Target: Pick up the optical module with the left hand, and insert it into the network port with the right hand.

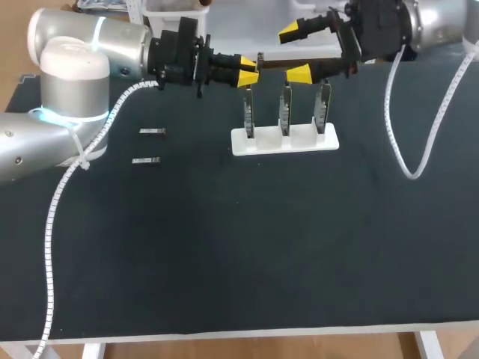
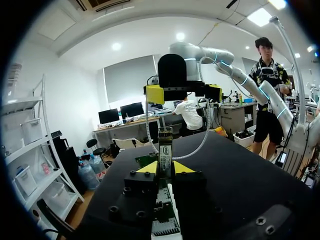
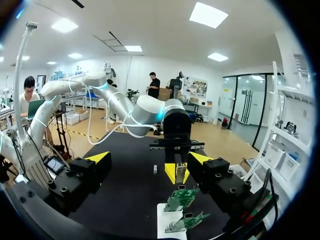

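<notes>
At 12 o'clock above white stand, close wide-open right gripper squarely on optical module pinched by left gripper.

My bench has a black top with a pale edge along its near side. Toward the far side, about the middle, a flat white stand lies on it. Three circuit boards stand upright in the stand in a row (green, as my right wrist sees them). Well off to the stand's left, two small metal modules lie flat on the black. The farther module and the nearer module are close together, not touching, and roughly parallel.
</notes>
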`<state>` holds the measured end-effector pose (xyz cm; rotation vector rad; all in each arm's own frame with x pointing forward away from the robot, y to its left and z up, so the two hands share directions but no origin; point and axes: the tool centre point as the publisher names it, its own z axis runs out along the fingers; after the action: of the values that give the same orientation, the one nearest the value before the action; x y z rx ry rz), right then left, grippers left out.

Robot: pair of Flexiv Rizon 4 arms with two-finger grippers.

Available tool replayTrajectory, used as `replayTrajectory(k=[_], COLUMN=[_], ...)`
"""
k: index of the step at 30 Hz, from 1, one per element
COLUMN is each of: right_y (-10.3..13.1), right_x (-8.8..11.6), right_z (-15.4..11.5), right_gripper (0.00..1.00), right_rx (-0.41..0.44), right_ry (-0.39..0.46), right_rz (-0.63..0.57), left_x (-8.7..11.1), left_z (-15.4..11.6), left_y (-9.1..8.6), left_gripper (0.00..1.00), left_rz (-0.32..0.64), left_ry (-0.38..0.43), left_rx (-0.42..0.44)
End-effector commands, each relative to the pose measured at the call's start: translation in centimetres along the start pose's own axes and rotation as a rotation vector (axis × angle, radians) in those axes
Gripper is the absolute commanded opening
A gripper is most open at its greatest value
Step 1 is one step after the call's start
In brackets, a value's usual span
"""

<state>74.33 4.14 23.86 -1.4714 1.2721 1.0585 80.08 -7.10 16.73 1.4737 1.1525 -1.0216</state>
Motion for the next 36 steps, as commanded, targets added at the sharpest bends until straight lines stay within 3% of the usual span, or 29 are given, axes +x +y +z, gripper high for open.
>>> replayTrajectory(k=[1,25,36], right_y=[-0.5,-2.0,-2.3], right_x=[0.5,1.4,1.5], right_z=[0.5,3.6,3.8], right_gripper=[1.00,1.00,1.00], right_rx=[-0.011,-0.055,-0.058], right_ry=[-0.025,-0.077,-0.070], right_rz=[0.003,0.010,0.012], left_x=[0.0,0.0,0.0], left_z=[0.1,0.1,0.1], left_y=[0.2,0.2,0.2], left_gripper=[0.00,0.00,0.00], left_rz=[0.000,0.000,0.000], left_ry=[0.001,0.001,0.001], left_rx=[0.005,0.005,0.005])
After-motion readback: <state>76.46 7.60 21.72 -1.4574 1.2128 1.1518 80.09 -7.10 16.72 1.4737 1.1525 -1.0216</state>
